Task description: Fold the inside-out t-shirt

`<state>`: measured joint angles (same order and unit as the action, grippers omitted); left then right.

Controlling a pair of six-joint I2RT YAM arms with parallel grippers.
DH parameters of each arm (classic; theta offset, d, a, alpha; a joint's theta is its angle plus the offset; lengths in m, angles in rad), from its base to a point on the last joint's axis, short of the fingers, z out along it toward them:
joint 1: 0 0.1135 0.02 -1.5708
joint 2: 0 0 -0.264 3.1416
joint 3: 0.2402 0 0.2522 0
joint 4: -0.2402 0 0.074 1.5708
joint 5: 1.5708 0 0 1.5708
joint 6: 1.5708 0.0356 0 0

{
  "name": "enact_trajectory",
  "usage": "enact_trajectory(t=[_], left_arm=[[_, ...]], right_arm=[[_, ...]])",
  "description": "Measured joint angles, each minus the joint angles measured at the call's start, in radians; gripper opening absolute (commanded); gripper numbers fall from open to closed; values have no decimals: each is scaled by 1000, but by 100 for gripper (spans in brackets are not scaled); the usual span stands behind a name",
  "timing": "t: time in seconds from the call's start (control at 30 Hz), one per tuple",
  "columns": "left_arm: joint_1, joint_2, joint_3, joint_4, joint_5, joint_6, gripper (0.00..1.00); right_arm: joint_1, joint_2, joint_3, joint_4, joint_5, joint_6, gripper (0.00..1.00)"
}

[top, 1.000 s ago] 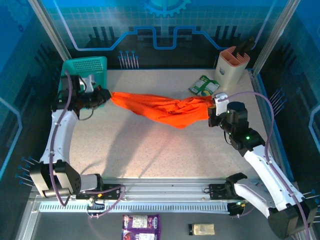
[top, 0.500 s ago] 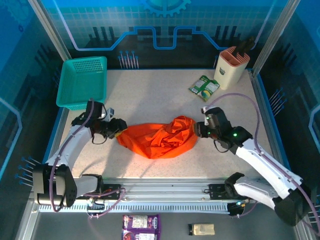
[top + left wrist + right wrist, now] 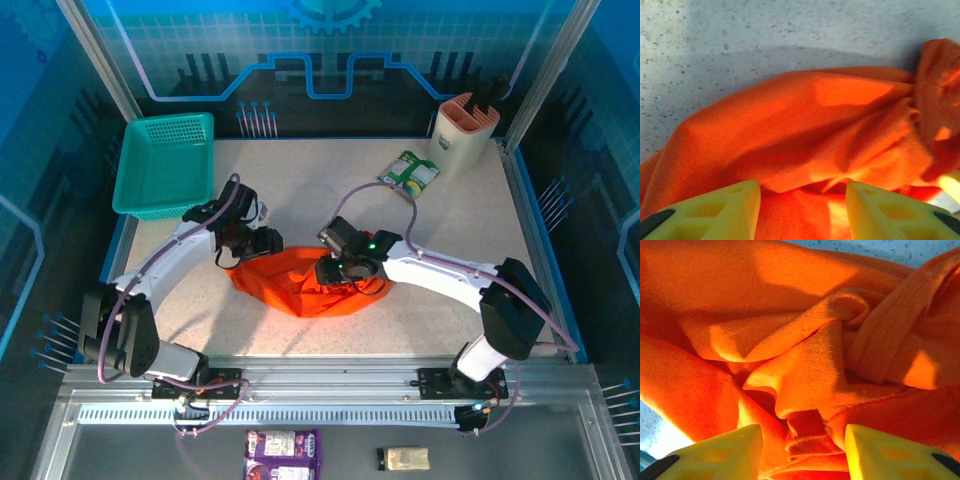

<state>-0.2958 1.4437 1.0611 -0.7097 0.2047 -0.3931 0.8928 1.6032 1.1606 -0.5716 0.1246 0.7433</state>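
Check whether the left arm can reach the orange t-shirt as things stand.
Probably yes. The left gripper hangs at the left edge of the t-shirt, jaws apart right over the cloth, nothing in the way. The right gripper is on the heap's other side.

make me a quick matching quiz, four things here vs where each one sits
Things:
1. t-shirt
2. teal basket
3. beige holder
4. green packet

Places:
A. standing at the far right corner of the table
B. bunched in a heap near the middle
C. at the far left corner
D. lying flat just left of the holder

Pairs: 1-B, 2-C, 3-A, 4-D
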Motion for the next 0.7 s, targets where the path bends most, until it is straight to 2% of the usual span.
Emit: enact_trajectory(t=[0.3, 0.5, 0.6, 0.7], left_arm=[[-1, 23, -72, 9, -22, 2, 50], [-1, 22, -77, 18, -30, 1, 50], [-1, 21, -77, 19, -33, 0, 51], [-1, 11, -77, 18, -37, -1, 53]], right_arm=[[99, 130, 111, -147, 125, 58, 50], [111, 187, 126, -199, 173, 45, 40], [111, 191, 126, -197, 175, 34, 27], [110, 191, 126, -191, 177, 24, 0]])
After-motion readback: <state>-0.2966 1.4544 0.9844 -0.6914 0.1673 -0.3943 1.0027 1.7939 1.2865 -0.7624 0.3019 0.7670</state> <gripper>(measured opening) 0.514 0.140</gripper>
